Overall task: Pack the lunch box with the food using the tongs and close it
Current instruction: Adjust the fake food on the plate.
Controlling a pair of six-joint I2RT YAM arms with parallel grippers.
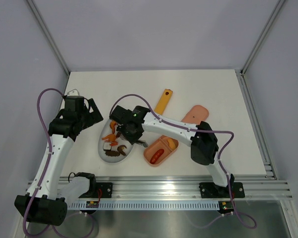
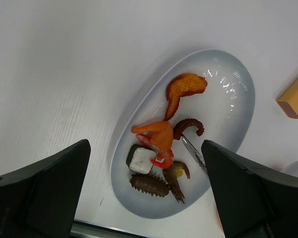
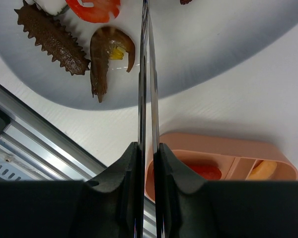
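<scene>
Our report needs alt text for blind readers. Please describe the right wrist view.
The right gripper clamps thin silvery metal tongs, their arms almost together, pointing over a white oval plate beside a brown toy shrimp. Below, a salmon-pink plastic lunch box holds a red sausage.

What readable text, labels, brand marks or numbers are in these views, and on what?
Readable text: none.
No markings visible on the white oval plate, the salmon-pink plastic lunch box tray, its pink lid or the thin silvery metal tongs.
Too small to read: the small coloured tags by the arm bases.
</scene>
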